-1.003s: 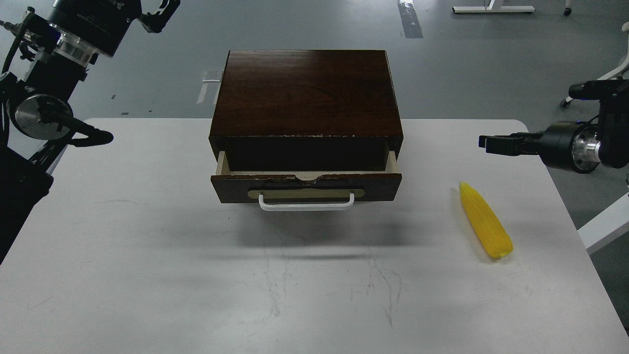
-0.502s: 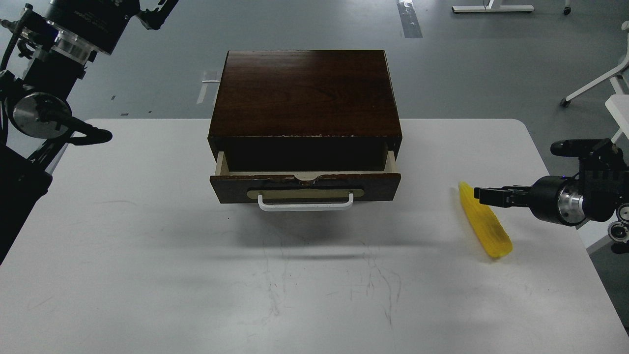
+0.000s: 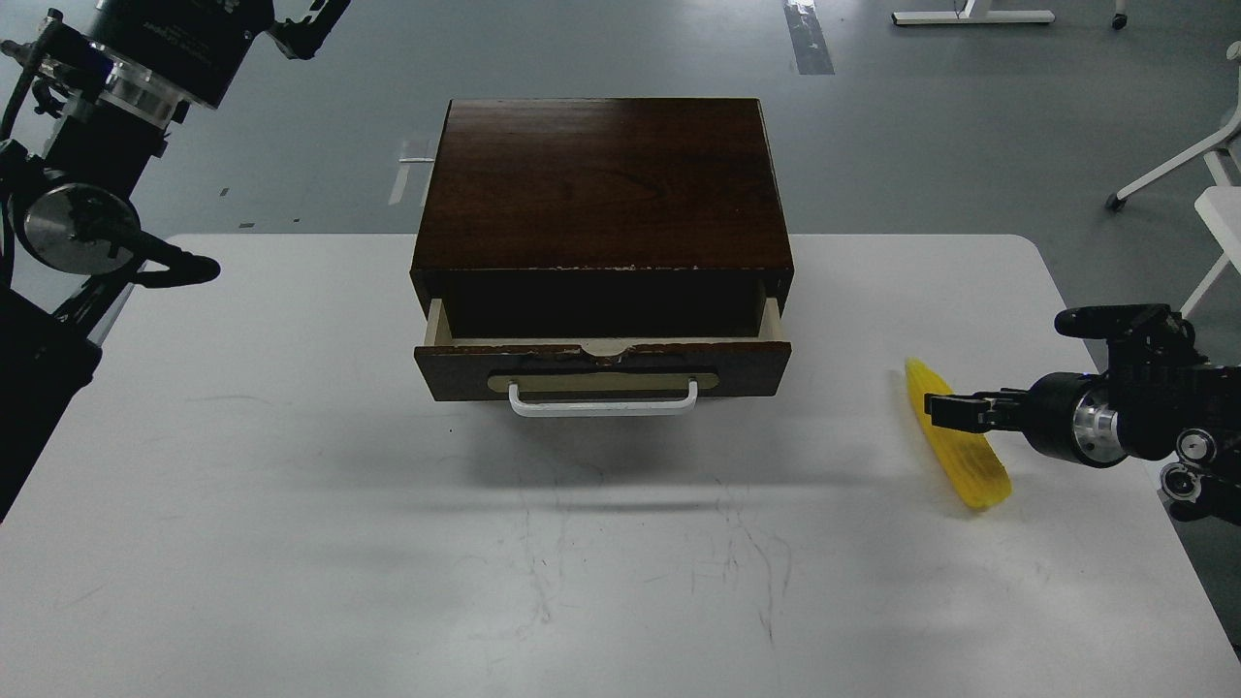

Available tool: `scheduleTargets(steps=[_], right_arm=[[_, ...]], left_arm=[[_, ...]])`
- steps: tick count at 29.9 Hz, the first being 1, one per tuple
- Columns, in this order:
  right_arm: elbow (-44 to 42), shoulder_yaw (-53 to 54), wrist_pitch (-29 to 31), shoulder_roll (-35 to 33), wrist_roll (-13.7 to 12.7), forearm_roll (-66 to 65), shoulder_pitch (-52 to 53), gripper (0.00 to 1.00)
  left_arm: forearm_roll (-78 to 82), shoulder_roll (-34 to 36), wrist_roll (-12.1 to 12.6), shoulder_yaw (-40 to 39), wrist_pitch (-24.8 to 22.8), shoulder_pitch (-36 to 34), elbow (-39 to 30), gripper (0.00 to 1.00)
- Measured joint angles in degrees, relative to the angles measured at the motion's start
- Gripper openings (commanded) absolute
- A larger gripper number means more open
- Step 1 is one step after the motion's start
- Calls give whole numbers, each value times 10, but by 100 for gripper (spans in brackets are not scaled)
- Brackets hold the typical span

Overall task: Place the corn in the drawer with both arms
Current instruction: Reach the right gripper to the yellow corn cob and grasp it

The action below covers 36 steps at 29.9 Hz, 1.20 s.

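The yellow corn lies on the white table at the right, tip pointing away from me. My right gripper reaches in from the right edge and hangs over the far half of the corn; its fingers are seen side-on and cannot be told apart. The dark brown drawer with its white bar handle is pulled partly out of the cabinet; its inside is dark. My left gripper is raised at the top left, far from the drawer, partly cut off by the view's edge.
The left arm's thick joints stand over the table's left edge. The right arm's body sits over the table's right edge. A white chair base stands on the grey floor at the right.
My right gripper has come down and slightly left, from above the table's right edge to over the corn's far half. The left arm, drawer and corn have stayed put.
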Motion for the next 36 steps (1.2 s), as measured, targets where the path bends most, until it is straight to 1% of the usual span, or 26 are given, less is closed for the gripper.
scheduleTargets(steps=[8, 12, 16, 18, 21, 23, 24, 26, 28, 29, 30, 31, 33, 36], right_arm=[[-13, -13, 0, 11, -1, -2, 3, 93], [-16, -15, 0, 17, -1, -27, 2, 91], [-23, -15, -1, 25, -2, -58, -1, 82], [-24, -15, -2, 26, -8, -62, -2, 78], [-24, -18, -2, 28, -21, -64, -5, 75], [-24, -22, -4, 30, -25, -66, -7, 74], [-24, -24, -8, 30, -26, -66, -9, 71], [-24, -26, -23, 31, -27, -67, -17, 70], [-24, -26, -40, 31, -27, -67, -21, 65], [-24, -26, -47, 30, -27, -67, -22, 57], [-24, -25, -51, 29, -27, -67, -23, 52], [-24, -24, -55, 28, -28, -66, -23, 50], [-23, -24, -57, 27, -28, -65, -24, 43], [-23, -24, -58, 27, -29, -64, -25, 42]], left_arm=[[0, 6, -7, 0, 0, 2, 0, 98], [0, 6, -7, 0, 0, 2, 0, 98], [0, 6, -7, 0, 0, 2, 0, 98], [0, 6, -9, 0, 0, 2, 0, 98], [0, 7, -16, 0, 0, 3, 0, 98], [0, 7, -20, 0, 0, 5, 0, 98], [0, 7, -22, 0, 0, 6, 0, 98], [0, 7, -23, 0, 0, 7, 0, 98], [0, 7, -24, 0, 0, 9, 0, 98], [0, 7, -24, 0, 0, 10, 0, 98], [0, 7, -24, 0, 0, 10, 0, 98], [0, 7, -24, 0, 0, 10, 0, 98], [0, 7, -24, 0, 0, 10, 0, 98], [0, 6, -24, 0, 0, 10, 0, 98]])
